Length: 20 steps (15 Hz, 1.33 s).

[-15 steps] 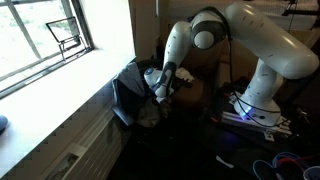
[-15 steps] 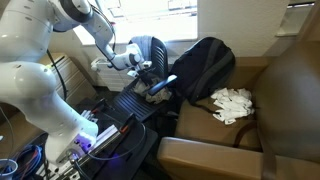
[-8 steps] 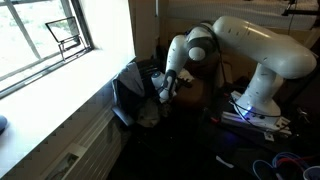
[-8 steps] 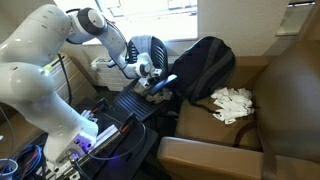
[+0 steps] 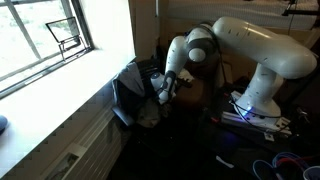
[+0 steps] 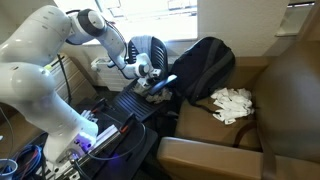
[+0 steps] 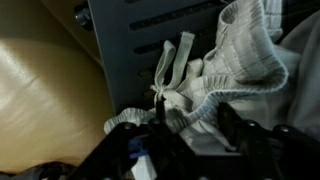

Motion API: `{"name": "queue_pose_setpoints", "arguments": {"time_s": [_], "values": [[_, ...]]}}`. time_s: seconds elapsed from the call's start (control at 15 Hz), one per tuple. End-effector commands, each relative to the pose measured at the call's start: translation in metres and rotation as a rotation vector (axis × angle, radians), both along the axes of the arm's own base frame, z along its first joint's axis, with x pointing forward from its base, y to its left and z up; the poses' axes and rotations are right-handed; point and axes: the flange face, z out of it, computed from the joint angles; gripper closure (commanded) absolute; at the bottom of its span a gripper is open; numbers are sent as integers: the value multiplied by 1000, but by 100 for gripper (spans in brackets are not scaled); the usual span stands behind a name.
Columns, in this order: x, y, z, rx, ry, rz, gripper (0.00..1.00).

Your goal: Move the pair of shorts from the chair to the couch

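Observation:
The pair of shorts (image 7: 225, 65) is pale grey-white with a knotted drawstring. It lies bunched on the dark perforated chair seat (image 7: 125, 40). My gripper (image 7: 195, 135) is down on the shorts, its two dark fingers apart with a fold of the fabric between them. In both exterior views the gripper (image 6: 150, 80) (image 5: 163, 92) hangs low over the black chair (image 6: 125, 105), with a bit of pale cloth (image 6: 157, 90) under it. The brown leather couch (image 6: 225, 150) stands beside the chair.
A black backpack (image 6: 205, 65) leans on the couch's far arm, with a white crumpled cloth (image 6: 232, 103) on the seat next to it. The window and sill (image 5: 60, 70) are beside the chair. The robot base and cables (image 6: 40, 155) are near the chair.
One second ago the arm was higher and more stretched; it has folded down and brought the gripper onto the chair. The gripper is now closing.

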Motion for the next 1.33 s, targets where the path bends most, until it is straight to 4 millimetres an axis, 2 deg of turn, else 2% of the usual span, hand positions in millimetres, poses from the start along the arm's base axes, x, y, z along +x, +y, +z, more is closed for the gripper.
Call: {"name": "queue_pose_setpoints", "arguments": {"time_s": [0.0,0.2,0.33,0.47,0.53,0.6,0.87,1.07,1.27], "values": [[2,5,-2,9,-4,1,74],[6,19,3,19,-14,9,95],[10,36,16,48,6,52,100],[11,60,50,91,-15,135,100],[6,72,75,98,-26,189,98],[5,76,88,93,-51,237,98],[-6,88,156,38,-137,310,98],[-27,91,199,40,-227,231,98],[-55,93,236,113,-374,150,98]]}}
